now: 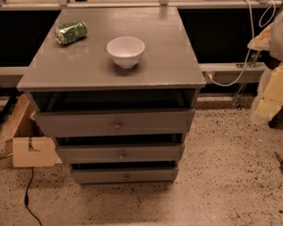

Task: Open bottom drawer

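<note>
Bottom drawer (pixel 99 175), lowest front, knob (pixel 126 176) centred.
Open floor (pixel 188 201) lies before its front edge; your hand is partly in view, open and empty.

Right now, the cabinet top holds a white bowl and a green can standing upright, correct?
No. The camera view shows the green can lying on its side, not upright; the white bowl is there on the cabinet top. The gripper is partly in view at the right edge.
</note>
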{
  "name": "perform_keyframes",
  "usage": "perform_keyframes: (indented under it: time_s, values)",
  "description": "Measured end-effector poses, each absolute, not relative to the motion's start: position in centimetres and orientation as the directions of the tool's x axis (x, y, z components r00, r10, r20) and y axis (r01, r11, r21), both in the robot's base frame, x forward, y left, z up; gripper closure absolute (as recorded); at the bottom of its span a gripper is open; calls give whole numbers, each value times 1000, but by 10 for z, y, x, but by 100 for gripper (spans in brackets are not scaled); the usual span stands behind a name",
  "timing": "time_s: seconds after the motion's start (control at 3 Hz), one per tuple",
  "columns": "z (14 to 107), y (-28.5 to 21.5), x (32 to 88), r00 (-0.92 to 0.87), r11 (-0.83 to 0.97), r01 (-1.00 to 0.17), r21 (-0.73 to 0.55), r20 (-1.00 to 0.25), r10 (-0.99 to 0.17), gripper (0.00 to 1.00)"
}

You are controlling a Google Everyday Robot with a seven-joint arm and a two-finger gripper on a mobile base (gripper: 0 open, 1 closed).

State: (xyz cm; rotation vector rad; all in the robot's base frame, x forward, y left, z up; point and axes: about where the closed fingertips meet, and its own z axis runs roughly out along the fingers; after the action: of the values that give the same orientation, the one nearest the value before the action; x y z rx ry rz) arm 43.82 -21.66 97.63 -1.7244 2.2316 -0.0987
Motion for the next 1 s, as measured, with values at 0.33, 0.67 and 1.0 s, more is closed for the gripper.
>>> perform_keyframes:
  time_s: [0.33,0.67,1.0]
  values:
    - [976,-217,438,-221,270,-931,-246,-207,-953,0]
    - [937,-206,436,-202,258,-944,-205,-257,-945,0]
    - [870,-165,426,-151,217,-966,-143,-373,-916,0]
